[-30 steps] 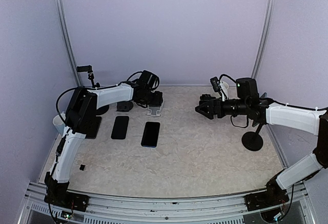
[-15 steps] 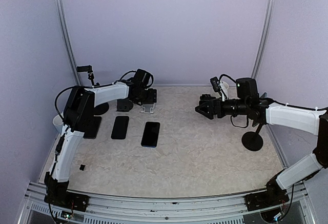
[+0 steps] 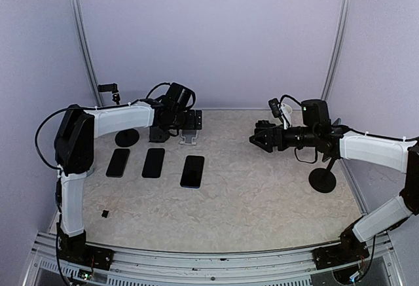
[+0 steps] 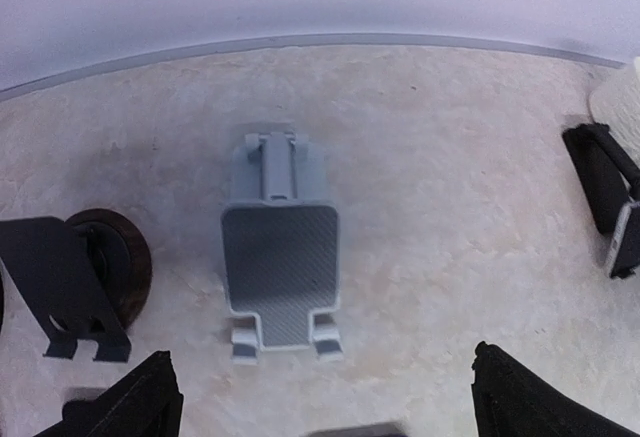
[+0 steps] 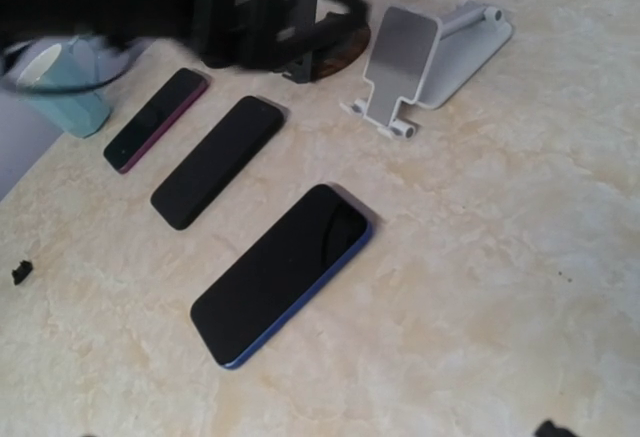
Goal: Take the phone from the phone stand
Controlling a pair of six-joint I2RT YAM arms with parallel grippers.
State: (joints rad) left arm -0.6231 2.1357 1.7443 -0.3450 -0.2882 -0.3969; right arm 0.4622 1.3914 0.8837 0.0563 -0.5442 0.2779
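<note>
While the left jaws and right jaws both gape on nothing, the blue-edged phone lies flat on the counter near the bare phone stand, and only the right wrist view shows a teal cup.

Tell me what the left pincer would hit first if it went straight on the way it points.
The empty grey phone stand, centred ahead of the open left pincer in its wrist view. Nothing shows in between, though depth is hard to judge.
</note>
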